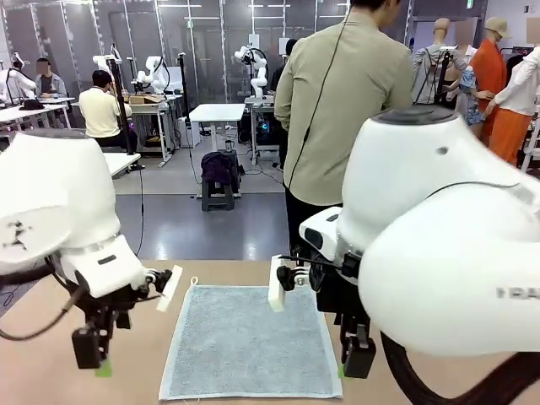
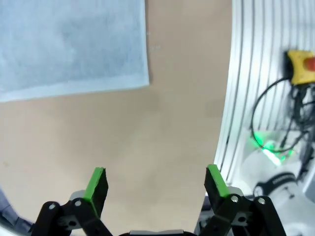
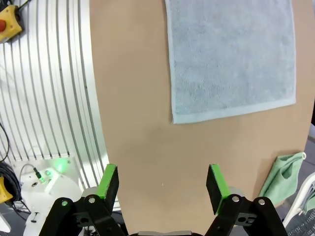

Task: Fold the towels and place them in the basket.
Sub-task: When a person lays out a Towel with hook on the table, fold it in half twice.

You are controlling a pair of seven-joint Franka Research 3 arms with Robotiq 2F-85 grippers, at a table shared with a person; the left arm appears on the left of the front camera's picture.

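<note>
A pale blue towel (image 1: 251, 342) lies flat and unfolded on the table's middle, with its small loop at the far left corner. My left gripper (image 1: 97, 361) hangs just left of it, above bare table. In the left wrist view this gripper (image 2: 156, 183) is open and holds nothing, and the towel (image 2: 69, 44) lies ahead. My right gripper (image 1: 354, 361) hovers at the towel's right edge. It is also open and holds nothing (image 3: 162, 184), with the towel (image 3: 231, 59) beyond it. A mint green towel (image 3: 283, 173) lies crumpled at the table's edge. I cannot tell whether a dark dotted patch (image 3: 301, 227) is the basket.
A person (image 1: 337, 110) stands at the far side with their back to the table. Aluminium rails (image 2: 251, 73) with a yellow stop button (image 2: 301, 66) run along the robot's side of the tan tabletop (image 1: 228, 274).
</note>
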